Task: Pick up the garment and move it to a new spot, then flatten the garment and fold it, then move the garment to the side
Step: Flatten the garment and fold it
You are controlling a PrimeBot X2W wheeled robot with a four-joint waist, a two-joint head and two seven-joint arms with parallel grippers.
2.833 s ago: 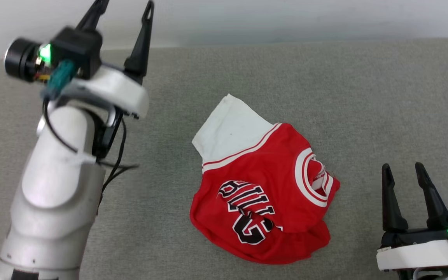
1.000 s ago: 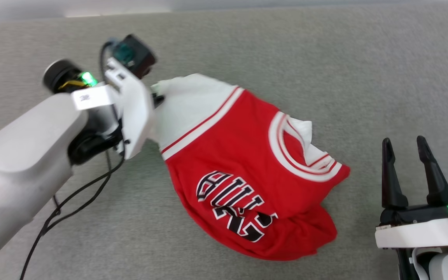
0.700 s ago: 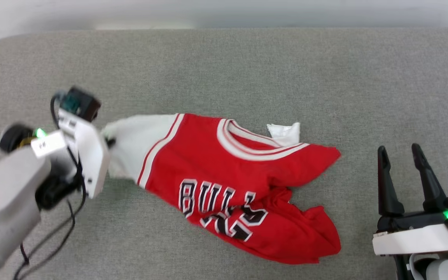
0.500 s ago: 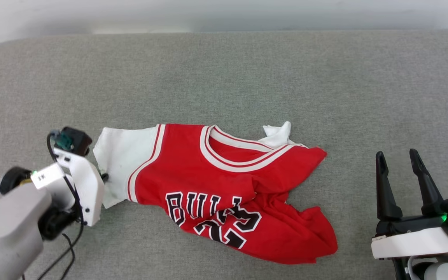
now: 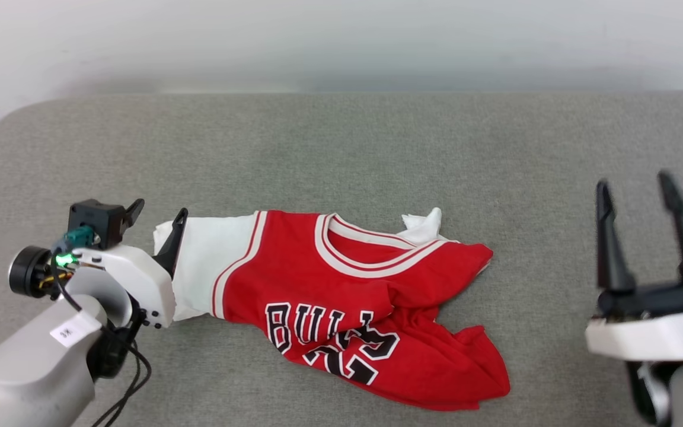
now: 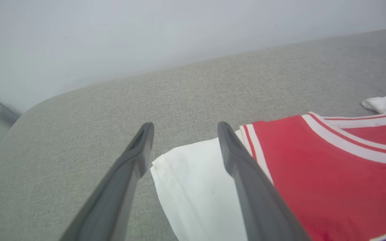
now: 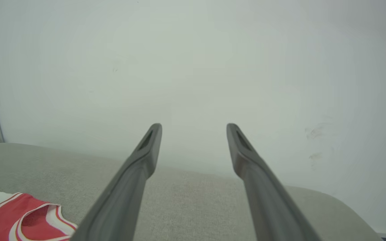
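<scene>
Left gripper (image 5: 158, 228) open beside the garment (image 5: 347, 296), right gripper (image 5: 635, 187) open, well apart.
Garment crumpled on grey cushion (image 5: 377, 136), long axis left-right, hem nearest, collar farther; left arm nearer, white sleeve (image 6: 193, 187) lies unclamped between its fingers.

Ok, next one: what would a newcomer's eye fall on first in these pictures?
The red garment with black lettering, lying rumpled in the middle of the grey cushion, its lower right part bunched up. Next comes the left claw, open at the edge of the white sleeve on the left. The right claw is open and empty, off to the right and apart from the cloth.
</scene>
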